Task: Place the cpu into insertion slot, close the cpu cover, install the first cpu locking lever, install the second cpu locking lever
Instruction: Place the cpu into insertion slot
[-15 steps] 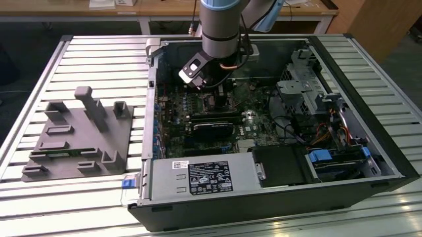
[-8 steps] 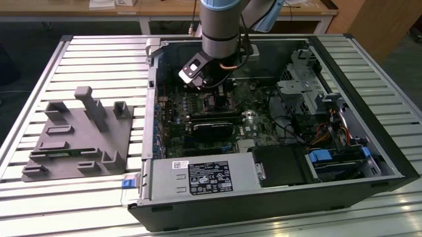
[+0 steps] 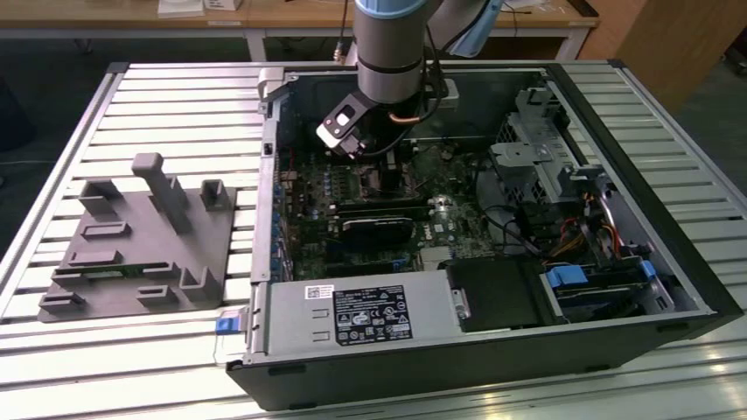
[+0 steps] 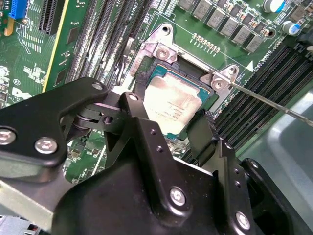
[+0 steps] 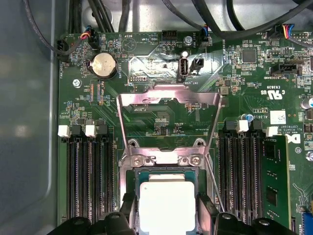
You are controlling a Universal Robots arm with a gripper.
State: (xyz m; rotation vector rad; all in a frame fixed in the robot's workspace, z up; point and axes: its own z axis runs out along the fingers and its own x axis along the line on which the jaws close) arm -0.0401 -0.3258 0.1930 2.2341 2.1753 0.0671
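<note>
Silvery cpu [image 4: 173, 100], faint print across its lid, sits in the insertion slot [image 4: 193, 71] with the black fingers [image 4: 199, 128] open around two opposite edges; the cpu cover [image 5: 168, 98] stands swung open on its hinge.

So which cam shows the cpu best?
First wrist view: the cpu faces the camera squarely, its top nearly all visible in the socket. Second wrist view shows it slanted, partly behind the end effector. In the exterior view it's too small to tell.

slatted metal table [image 3: 175, 96] | wooden desks [image 3: 303, 13] behind | dark floor [image 3: 41, 66]
</note>
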